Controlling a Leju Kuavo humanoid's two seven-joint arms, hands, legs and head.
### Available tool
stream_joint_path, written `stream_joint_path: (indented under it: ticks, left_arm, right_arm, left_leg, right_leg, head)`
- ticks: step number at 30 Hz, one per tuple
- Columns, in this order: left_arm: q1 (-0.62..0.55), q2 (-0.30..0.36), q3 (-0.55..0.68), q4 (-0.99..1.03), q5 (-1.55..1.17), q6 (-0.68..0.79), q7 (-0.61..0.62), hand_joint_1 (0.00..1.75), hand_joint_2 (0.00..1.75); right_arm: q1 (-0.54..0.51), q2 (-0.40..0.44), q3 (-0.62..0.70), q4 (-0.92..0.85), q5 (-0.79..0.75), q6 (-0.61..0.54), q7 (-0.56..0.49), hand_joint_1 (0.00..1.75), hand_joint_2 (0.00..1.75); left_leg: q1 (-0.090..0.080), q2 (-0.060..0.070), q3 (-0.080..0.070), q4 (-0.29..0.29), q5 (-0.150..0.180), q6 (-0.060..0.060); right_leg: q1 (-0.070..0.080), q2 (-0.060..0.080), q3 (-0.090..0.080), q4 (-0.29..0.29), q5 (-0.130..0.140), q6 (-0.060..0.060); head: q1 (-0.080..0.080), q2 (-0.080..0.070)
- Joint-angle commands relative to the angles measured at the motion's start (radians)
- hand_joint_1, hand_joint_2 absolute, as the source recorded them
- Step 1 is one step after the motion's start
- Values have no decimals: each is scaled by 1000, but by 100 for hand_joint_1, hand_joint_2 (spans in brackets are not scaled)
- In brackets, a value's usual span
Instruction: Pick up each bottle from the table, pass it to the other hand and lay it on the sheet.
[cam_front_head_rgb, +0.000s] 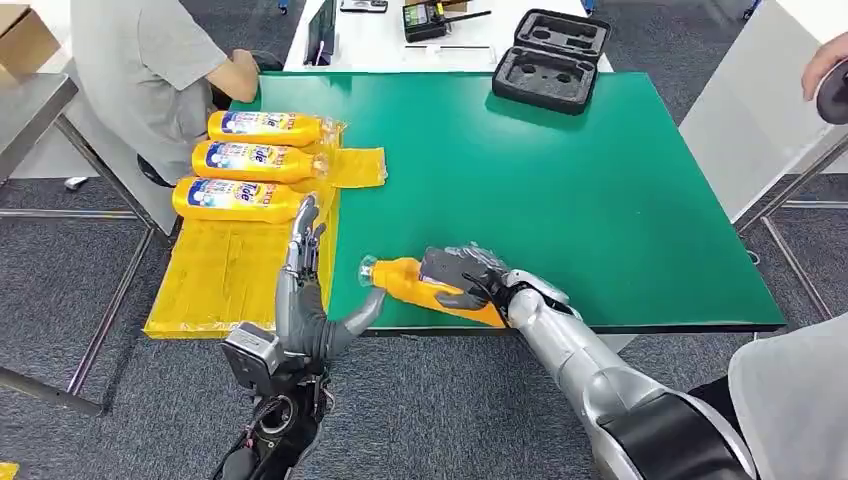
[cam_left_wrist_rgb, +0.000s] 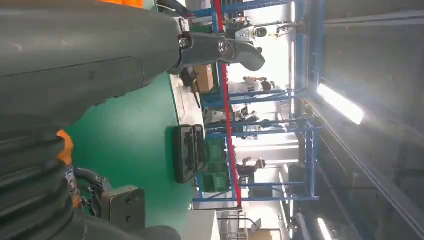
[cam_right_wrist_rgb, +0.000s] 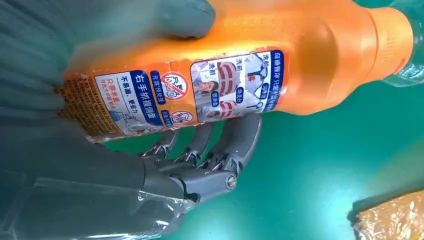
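Gripping the smooth, likely slippery orange bottle (cam_front_head_rgb: 432, 284) mid-body, the right hand (cam_front_head_rgb: 462, 276) offers its neck to the left hand's (cam_front_head_rgb: 305, 300) spread fingers (cam_front_head_rgb: 303, 235).

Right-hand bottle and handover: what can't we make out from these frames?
- Orange bottle: in head view the right hand covers its middle.
- Its clear cap: cut by the right wrist frame's edge.
- Left hand: its palm faces away in head view.
- Label: small print too fine.
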Motion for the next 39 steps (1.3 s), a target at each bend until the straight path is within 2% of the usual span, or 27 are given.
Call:
stream_joint_path:
  ticks: [1, 2, 3, 4, 9, 15, 20, 23, 27, 30, 39]
  left_arm:
    - [-39, 10, -17, 71, 3, 1, 4, 0, 175]
    - [-39, 10, -17, 71, 3, 1, 4, 0, 175]
    - [-35, 12, -16, 66, 2, 3, 4, 0, 175]
    - [-33, 12, -16, 66, -1, 6, 4, 0, 175]
    - [-18, 19, -14, 55, -8, 21, 4, 0, 175]
    - [-5, 25, -7, 40, -11, 26, 4, 0, 175]
    - [-6, 23, -4, 38, -10, 21, 4, 0, 175]
    - [-9, 22, -3, 40, -11, 16, 4, 0, 175]
    - [-13, 20, 0, 43, -12, 16, 4, 0, 175]
    - [-11, 21, 1, 41, -15, 16, 4, 0, 175]
    - [-8, 25, -6, 28, -14, 15, 4, 0, 175]
  right_arm:
    - [-2, -16, -2, 83, 15, -27, 26, 175, 175]
    - [-2, -16, -2, 83, 15, -27, 26, 175, 175]
    - [-2, -16, 17, 76, 44, -79, 35, 136, 175]
    - [-3, -14, 16, 77, 49, -95, 45, 5, 175]
    - [3, -12, 92, 51, 176, -257, 102, 0, 175]
    - [13, -13, 150, 32, 292, -365, 176, 0, 175]
    - [12, -15, 158, 18, 344, -398, 218, 0, 175]
    - [16, -20, 153, 12, 358, -379, 220, 0, 175]
    - [21, -28, 138, -10, 359, -385, 208, 0, 175]
    - [22, -37, 128, -33, 365, -401, 207, 0, 175]
    - [16, -62, 114, -64, 401, -407, 231, 0, 175]
  left_leg:
    - [1, -2, 4, -1, -1, -1]
    - [1, -2, 4, -1, -1, -1]
    - [2, -3, 5, -1, -1, -2]
    - [1, -2, 5, -1, -1, -1]
    - [1, -2, 6, -1, -1, -2]
    - [1, 0, 7, -1, -2, -2]
    - [2, 0, 7, 0, -3, -2]
    - [0, 0, 3, -1, -1, -1]
    - [3, 0, 10, 1, -5, -4]
    - [1, 0, 4, 0, -1, -1]
    - [1, 0, 4, 0, -1, -2]
  right_leg:
    - [1, -2, 5, -1, -1, -1]
    - [1, -2, 5, -1, -1, -1]
    - [2, -3, 6, -2, -2, -2]
    - [1, -2, 6, -2, -1, -1]
    - [1, -2, 7, -2, -2, -2]
    - [1, 0, 8, -2, -2, -2]
    - [2, 0, 8, -1, -2, -2]
    - [0, 0, 4, 0, -1, -1]
    - [3, 0, 11, 0, -4, -4]
    - [1, 0, 4, 0, -1, -1]
    - [1, 0, 5, 0, -1, -1]
  head:
    - [0, 0]
    - [0, 0]
    - [0, 0]
    - [0, 0]
    - [0, 0]
    - [0, 0]
    - [0, 0]
    - [0, 0]
    - [0, 0]
    - [0, 0]
    - [0, 0]
